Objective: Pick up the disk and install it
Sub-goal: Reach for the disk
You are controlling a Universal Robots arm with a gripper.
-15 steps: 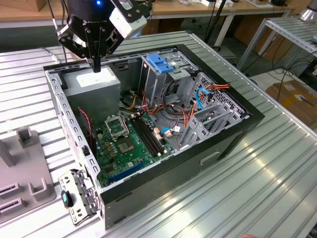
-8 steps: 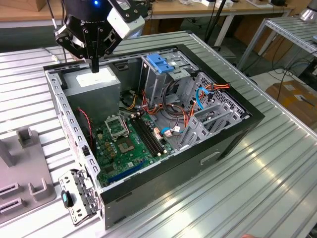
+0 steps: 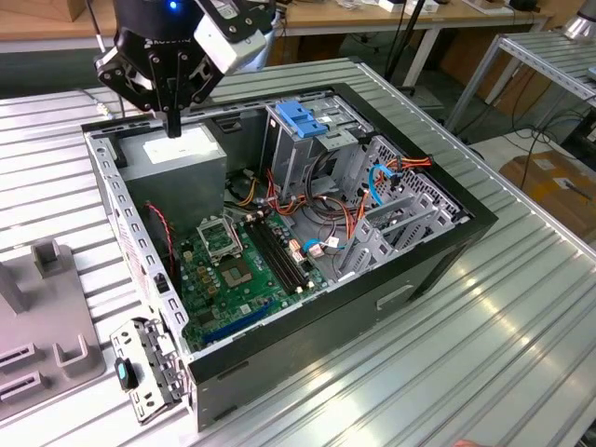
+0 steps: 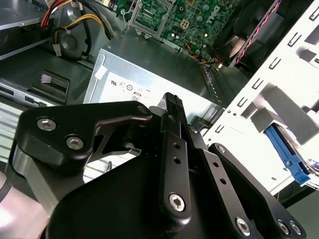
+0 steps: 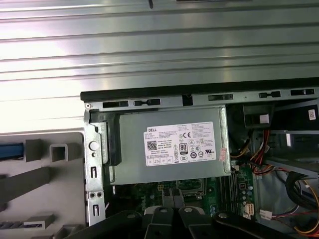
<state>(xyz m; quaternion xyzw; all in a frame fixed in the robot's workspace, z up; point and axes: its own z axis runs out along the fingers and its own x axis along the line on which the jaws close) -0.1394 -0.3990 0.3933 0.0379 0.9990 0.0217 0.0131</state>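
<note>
**Gripper (image 3: 172,128) hangs empty over the power-supply box; disk not yet taken**

Close under the wrist cameras, its black fingers (image 4: 172,112) are pressed together and nothing is between them.

At the exterior view's left a grey holder (image 3: 42,326) stands on the slatted table (image 3: 484,354), just beside the open computer case (image 3: 438,251). In the first wrist view a light-blue strip (image 5: 11,151) lies in this holder. I judge it to be a carrier rail of the disk, but no labelled face shows, so I cannot be sure.

Further right the gripper points down over the power-supply box (image 3: 177,158), in a corner of the case. Then comes the green motherboard (image 3: 233,270). After it is the drive cage (image 3: 298,158) with a blue handle piece (image 3: 303,116) at its top.

By my judgement the step in hand is the approach for the pick, so the task is at its beginning. A grasp would call for the fingers to be spread first. It would also call for the arm to be above the holder, away from the cables (image 3: 326,242) in the case.
</note>
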